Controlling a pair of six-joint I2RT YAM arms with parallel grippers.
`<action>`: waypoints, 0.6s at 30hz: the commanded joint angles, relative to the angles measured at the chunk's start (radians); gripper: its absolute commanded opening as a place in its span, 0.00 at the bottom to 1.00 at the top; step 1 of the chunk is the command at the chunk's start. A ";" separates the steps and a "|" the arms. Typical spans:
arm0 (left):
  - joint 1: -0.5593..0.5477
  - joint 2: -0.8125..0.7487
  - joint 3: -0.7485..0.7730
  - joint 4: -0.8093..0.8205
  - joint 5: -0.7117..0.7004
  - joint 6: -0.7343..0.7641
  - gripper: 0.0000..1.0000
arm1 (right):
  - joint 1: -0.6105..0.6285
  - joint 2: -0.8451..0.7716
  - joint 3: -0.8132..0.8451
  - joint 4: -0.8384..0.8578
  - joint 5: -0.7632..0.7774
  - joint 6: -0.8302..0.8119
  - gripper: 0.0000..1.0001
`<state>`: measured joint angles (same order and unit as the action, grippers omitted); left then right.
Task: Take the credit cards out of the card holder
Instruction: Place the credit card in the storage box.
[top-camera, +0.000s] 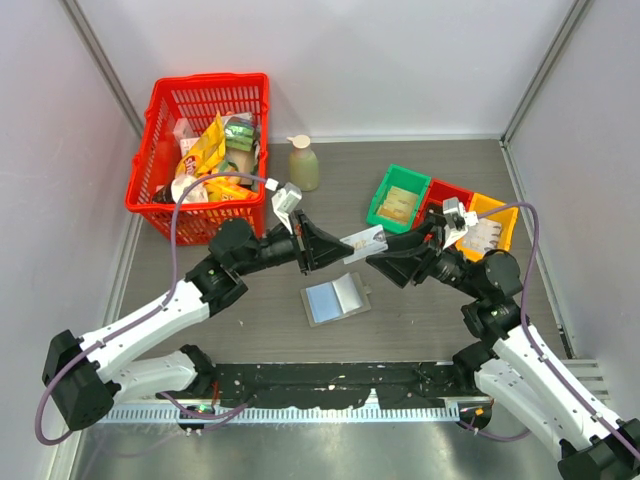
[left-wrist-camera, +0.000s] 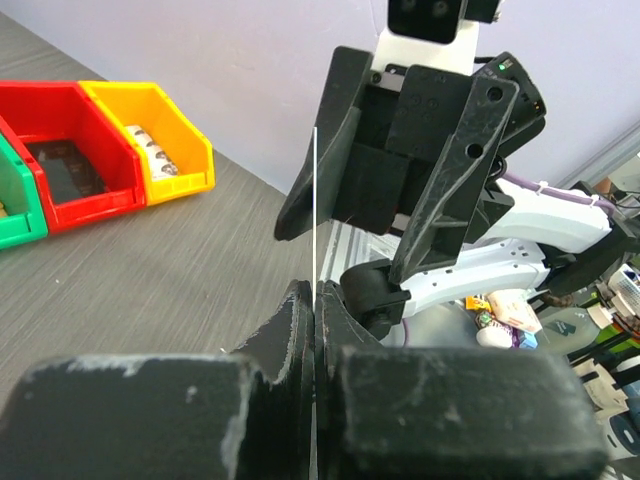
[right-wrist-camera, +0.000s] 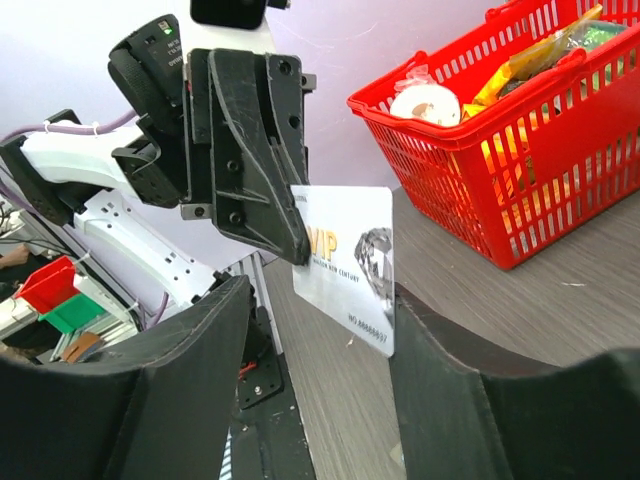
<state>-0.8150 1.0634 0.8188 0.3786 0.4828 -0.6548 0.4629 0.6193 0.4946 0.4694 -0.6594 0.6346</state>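
Note:
The card holder (top-camera: 337, 298) lies open on the table, with light blue and grey panels up. My left gripper (top-camera: 336, 244) is shut on one end of a silver-white credit card (top-camera: 366, 239) with gold "VIP" lettering and holds it above the table. In the left wrist view the card (left-wrist-camera: 315, 200) shows edge-on, pinched at my left gripper (left-wrist-camera: 316, 292). My right gripper (top-camera: 392, 254) is open. Its fingers straddle the card's free end (right-wrist-camera: 345, 265) in the right wrist view. The card's edge lies next to the right finger (right-wrist-camera: 440, 380). No other cards show.
A red basket (top-camera: 160, 150) of snack packets stands at the back left, with a beige bottle (top-camera: 303, 163) beside it. Green (top-camera: 398, 199), red (top-camera: 438, 196) and yellow (top-camera: 492, 222) bins stand at the back right, behind my right arm.

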 joint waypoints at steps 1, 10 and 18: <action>0.002 -0.010 -0.015 0.065 -0.003 -0.012 0.00 | 0.002 -0.012 0.028 0.089 0.009 0.030 0.54; 0.004 -0.020 0.008 -0.035 -0.067 0.021 0.07 | 0.000 -0.013 0.044 -0.021 0.070 -0.021 0.01; 0.063 -0.138 0.144 -0.445 -0.387 0.148 0.94 | -0.007 -0.046 0.151 -0.427 0.297 -0.179 0.01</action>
<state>-0.8005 1.0367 0.8459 0.1600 0.3305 -0.5869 0.4625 0.6006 0.5491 0.2745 -0.5308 0.5739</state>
